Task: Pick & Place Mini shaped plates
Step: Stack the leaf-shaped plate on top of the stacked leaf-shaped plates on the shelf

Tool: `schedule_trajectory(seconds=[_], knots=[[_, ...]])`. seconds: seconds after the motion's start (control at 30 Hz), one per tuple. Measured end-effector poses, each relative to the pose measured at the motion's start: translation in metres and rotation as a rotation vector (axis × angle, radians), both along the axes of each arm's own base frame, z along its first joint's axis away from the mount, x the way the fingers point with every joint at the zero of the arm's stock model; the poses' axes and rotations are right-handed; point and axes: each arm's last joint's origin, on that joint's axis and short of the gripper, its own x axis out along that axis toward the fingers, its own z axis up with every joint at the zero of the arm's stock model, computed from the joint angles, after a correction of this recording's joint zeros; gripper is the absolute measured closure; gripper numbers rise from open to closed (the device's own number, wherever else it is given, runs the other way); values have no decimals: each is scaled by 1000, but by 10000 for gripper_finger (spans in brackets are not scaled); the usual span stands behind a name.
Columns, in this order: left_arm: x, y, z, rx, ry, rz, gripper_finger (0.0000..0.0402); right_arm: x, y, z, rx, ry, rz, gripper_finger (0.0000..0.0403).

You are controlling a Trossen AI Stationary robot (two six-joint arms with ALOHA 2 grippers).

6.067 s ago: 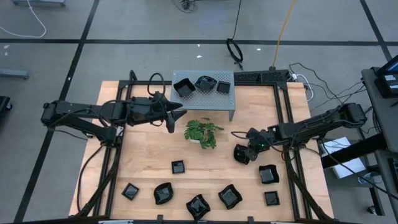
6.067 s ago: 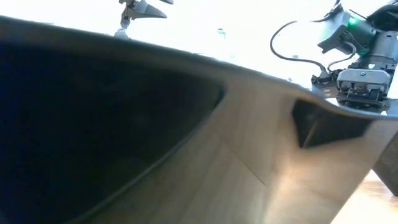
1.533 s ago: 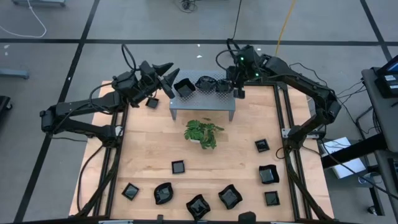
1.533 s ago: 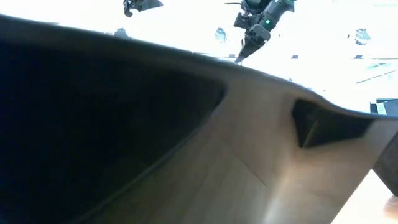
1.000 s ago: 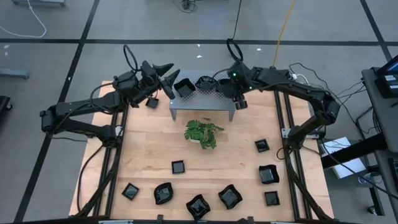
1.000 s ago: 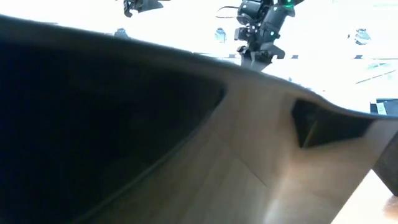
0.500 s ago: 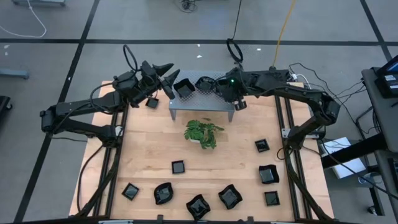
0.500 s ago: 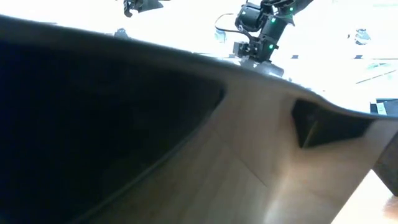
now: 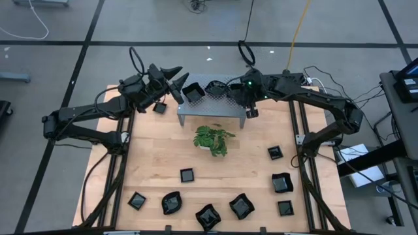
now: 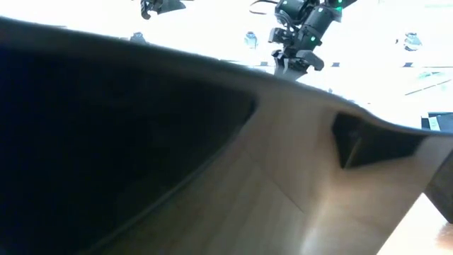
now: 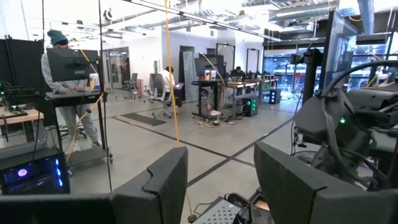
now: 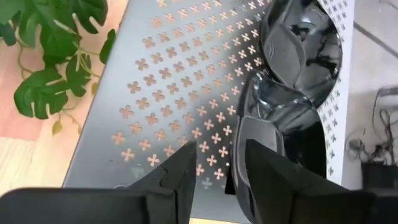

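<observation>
My right tool (image 12: 214, 163) over grey perforated stand (image 9: 212, 104), fingers parted, gripping nothing, black mini plate (image 12: 267, 134) just beyond fingertips. My left tool (image 9: 176, 81) open, empty, beside stand. More plates (image 9: 241, 206) on surface (image 9: 157, 156) near plant (image 9: 212, 139).

Stand: grey perforated metal stand (image 9: 212, 104) at table's (image 9: 157, 156) rear centre.
On stand: three glossy black mini plates (image 9: 193, 92).
Before stand: green leafy plant (image 9: 212, 139).
Front half: eight black plates (image 9: 187, 175) spread across.
</observation>
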Motion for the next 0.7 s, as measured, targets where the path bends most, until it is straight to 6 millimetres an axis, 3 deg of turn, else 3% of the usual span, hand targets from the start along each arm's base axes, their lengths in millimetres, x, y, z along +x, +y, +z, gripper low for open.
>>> schedule_trajectory(seconds=[0.2,0.5,0.7], knots=[[0,0,0,-3,-2,0,215,0,-2,1,24,-31,-50,296],[0,0,0,-3,-1,0,215,1,-3,0,20,-43,-55,376],[0,0,0,-1,1,1,215,2,-4,-5,36,-60,-110,380]])
